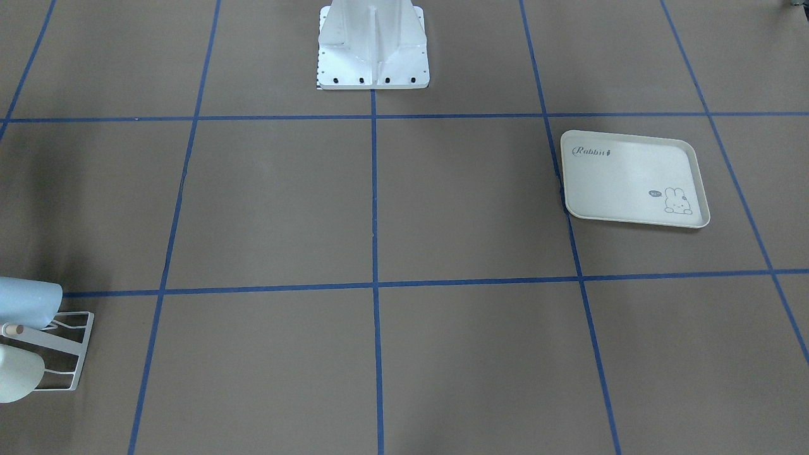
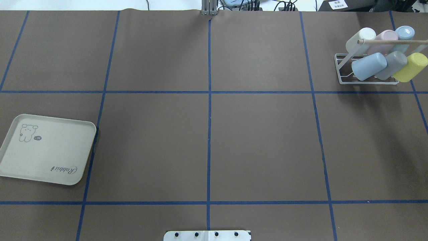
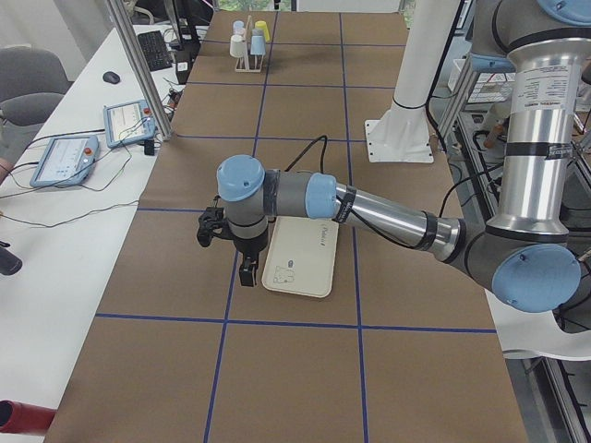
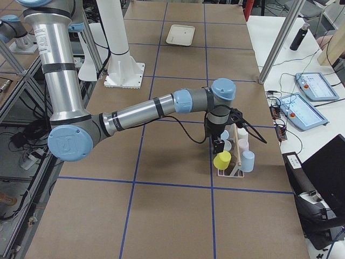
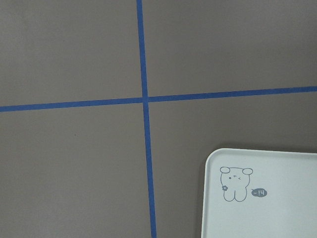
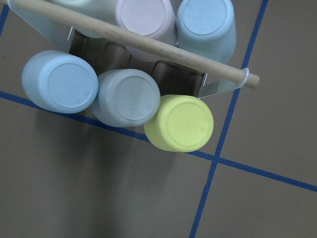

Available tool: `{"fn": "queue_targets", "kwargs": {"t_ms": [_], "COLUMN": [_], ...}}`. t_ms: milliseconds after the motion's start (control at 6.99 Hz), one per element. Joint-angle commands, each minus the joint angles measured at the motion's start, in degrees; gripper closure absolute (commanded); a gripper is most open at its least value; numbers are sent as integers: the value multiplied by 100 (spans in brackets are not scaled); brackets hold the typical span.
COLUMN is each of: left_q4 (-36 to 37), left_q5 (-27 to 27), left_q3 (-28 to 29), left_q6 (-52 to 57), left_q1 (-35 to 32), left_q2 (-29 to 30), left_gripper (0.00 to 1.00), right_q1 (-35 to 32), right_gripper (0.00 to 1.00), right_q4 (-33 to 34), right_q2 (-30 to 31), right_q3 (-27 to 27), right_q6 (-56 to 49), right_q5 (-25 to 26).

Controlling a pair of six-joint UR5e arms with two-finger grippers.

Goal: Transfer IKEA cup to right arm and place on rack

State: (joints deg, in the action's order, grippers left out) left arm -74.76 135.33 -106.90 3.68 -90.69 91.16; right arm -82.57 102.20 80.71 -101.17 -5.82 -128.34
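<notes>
**Six cups on the rack in the far right corner, arms hanging over opposite ends**

The rack (image 2: 341, 73) stood in the corner of the worktop (image 2: 260, 140) formed by its right end and the operators' edge. Six cups (image 2: 384, 50) lay slanted on its pegs in two rows of three, under a wooden rod (image 6: 173, 52). I could not tell which of them was the task's cup. The yellow cup (image 6: 181, 123) was at the end of the row nearer the robot and jutted past the wire base toward the worktop's right end.

The right arm (image 4: 145, 110) reached across to that corner. The right end effector (image 4: 218, 147) pointed down just above the yellow cup. It showed only in the side view, so I could not tell whether its fingers were apart or together.

The tray (image 2: 46, 150) lay flat toward the worktop's left end, about midway between the robot's edge and the operators' edge. The left end effector (image 3: 247, 277) hung pointing down just off the tray's edge on the operators' side, over a blue tape line (image 5: 146, 148). How its fingers stood could not be told either.

A broad stretch of brown, tape-gridded surface lay between tray and rack. The base plate (image 2: 207, 235) sat at the middle of the robot's edge.
</notes>
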Motion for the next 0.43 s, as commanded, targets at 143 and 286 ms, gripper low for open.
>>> {"fn": "queue_targets", "kwargs": {"t_ms": [143, 286], "left_q4": [-47, -47], "left_q5": [-15, -7], "left_q3": [-172, -356], "left_q6": [45, 54], "left_q1": [-10, -10], "left_q2": [-142, -264], "left_gripper": [0, 0], "right_q1": [4, 4], "right_gripper": [0, 0], "right_q4": [-190, -278], "right_q2": [435, 489], "right_q3": [-316, -281], "right_q6": [2, -7], "right_q5": [-139, -139]}}
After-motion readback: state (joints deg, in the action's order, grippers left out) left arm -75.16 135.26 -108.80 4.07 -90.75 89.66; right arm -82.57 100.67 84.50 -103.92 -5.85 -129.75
